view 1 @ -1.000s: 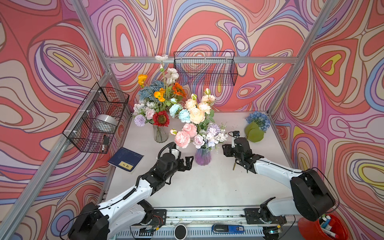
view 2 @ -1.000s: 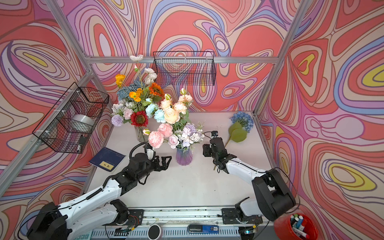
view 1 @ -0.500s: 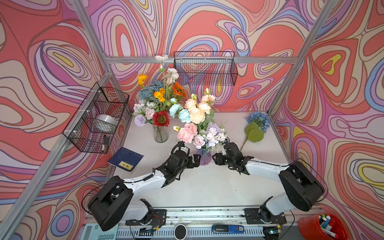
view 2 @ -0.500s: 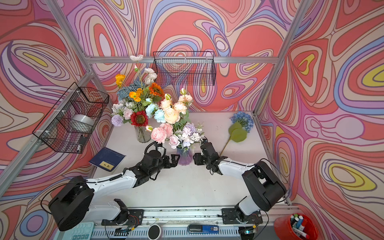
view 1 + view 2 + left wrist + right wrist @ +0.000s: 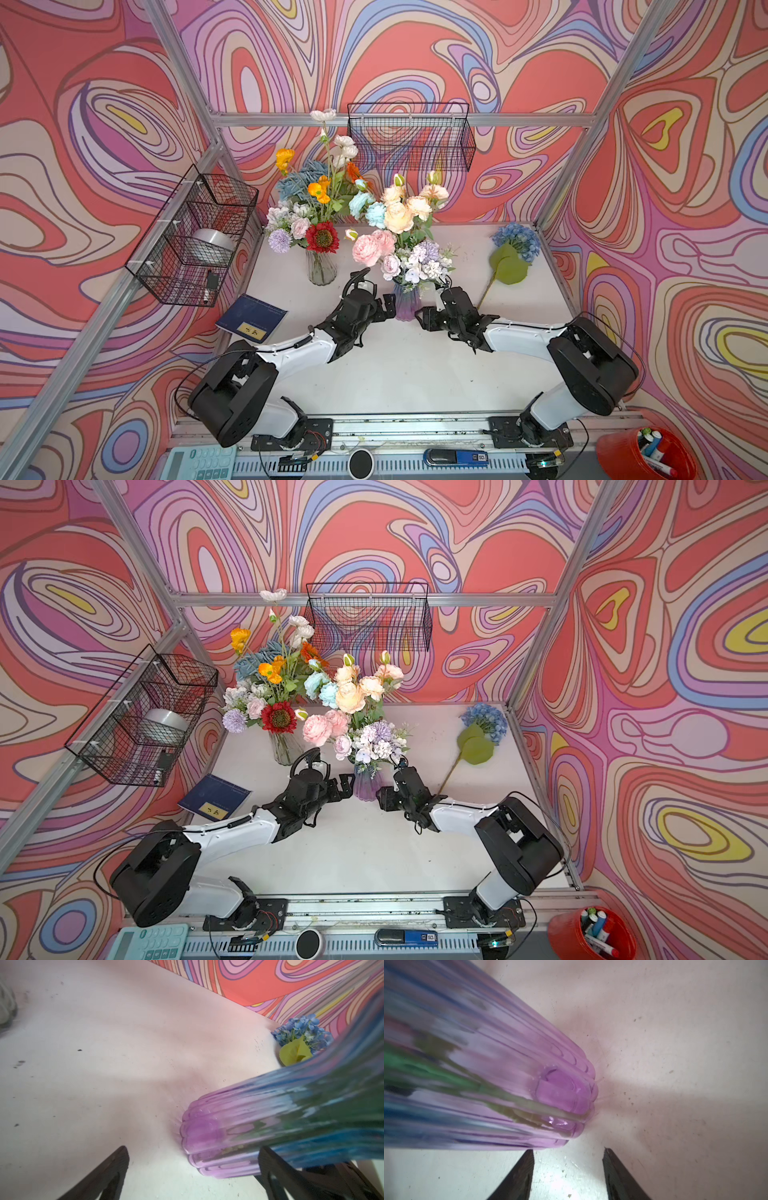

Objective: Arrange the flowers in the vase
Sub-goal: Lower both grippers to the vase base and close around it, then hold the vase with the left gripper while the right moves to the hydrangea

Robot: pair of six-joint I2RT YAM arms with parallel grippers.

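Purple vase (image 5: 405, 305): stood upright in the middle of the counter (image 5: 415, 374); it was ribbed tinted glass, and green stems showed through its wall in both wrist views.
Purple vase contents: pink peonies (image 5: 370, 249), peach roses (image 5: 399, 216), pale-blue roses (image 5: 370, 210) and small lilac-and-white blooms (image 5: 424, 257).
Clear vase (image 5: 321, 269): stood upright, farther back and to the left of the purple vase in both top views, near it but apart.
Clear vase contents: a red daisy (image 5: 322, 237), orange blooms (image 5: 318, 190), white poppies (image 5: 345, 145), a dusty-blue spray (image 5: 299, 180) and a lilac pompom (image 5: 277, 240).
Hydrangea (image 5: 517, 241): lay flat on the counter by the far right corner, outside both vases, with its stem pointing toward the right arm.
Left pincer (image 5: 193, 1148): jaws were spread wide and gripped nothing; the purple vase's foot sat just ahead, with one finger (image 5: 276, 1167) just beside the glass. I could not tell whether it touched.
Right pincer (image 5: 569, 1150): jaws were partly apart with bare counter between them and gripped nothing; it was just beside the vase's foot, on the opposite side.
Side wire basket (image 5: 166, 266): hung on the left wall and held a silvery round object (image 5: 212, 243) and a small dark item.
Red cup (image 5: 611, 453): stood off the counter at the near right and held markers (image 5: 652, 444).
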